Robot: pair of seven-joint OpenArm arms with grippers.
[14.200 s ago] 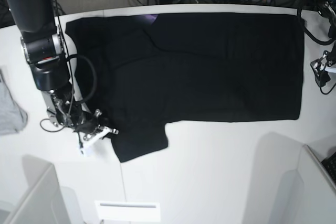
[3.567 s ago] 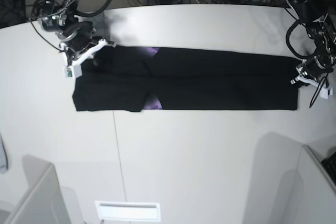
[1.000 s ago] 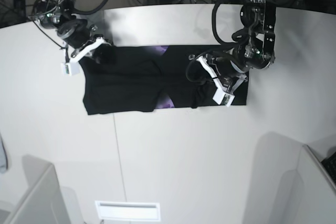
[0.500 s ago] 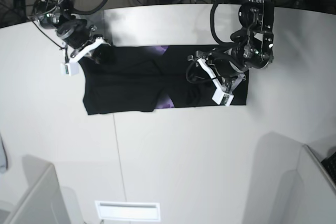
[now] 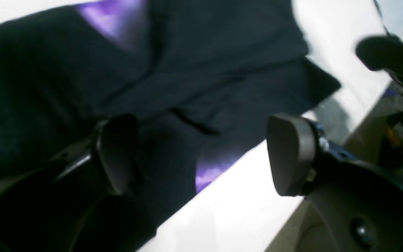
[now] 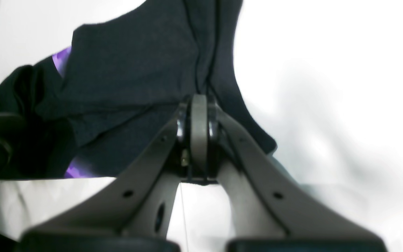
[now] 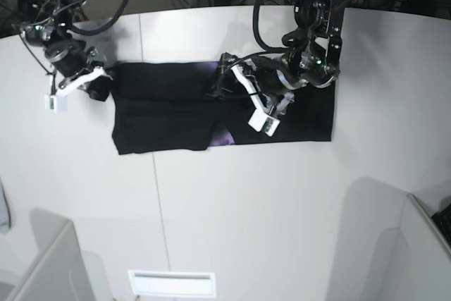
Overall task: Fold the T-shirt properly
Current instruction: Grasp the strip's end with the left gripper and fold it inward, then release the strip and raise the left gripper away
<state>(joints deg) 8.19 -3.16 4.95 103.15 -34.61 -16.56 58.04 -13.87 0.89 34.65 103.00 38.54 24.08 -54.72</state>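
The black T-shirt (image 7: pixel 169 111) lies as a folded band across the white table (image 7: pixel 246 202), with a bit of purple print (image 7: pixel 224 137) showing at its near edge. My left gripper (image 7: pixel 251 100) hovers over the shirt's middle; in the left wrist view it (image 5: pixel 201 154) is open, with the dark cloth (image 5: pixel 194 63) below the spread fingers and nothing between them. My right gripper (image 7: pixel 99 84) is at the shirt's far left corner. The right wrist view shows it (image 6: pixel 199 133) shut and empty above the T-shirt (image 6: pixel 135 70).
A light grey garment (image 7: pixel 3 209) pokes in at the left edge. A white slotted panel (image 7: pixel 171 283) lies at the table's near edge, between grey partitions at the near left (image 7: pixel 42 266) and near right (image 7: pixel 416 252). Cables and gear crowd the far side.
The left gripper has moved left over the shirt. The right gripper has moved left, holding nothing.
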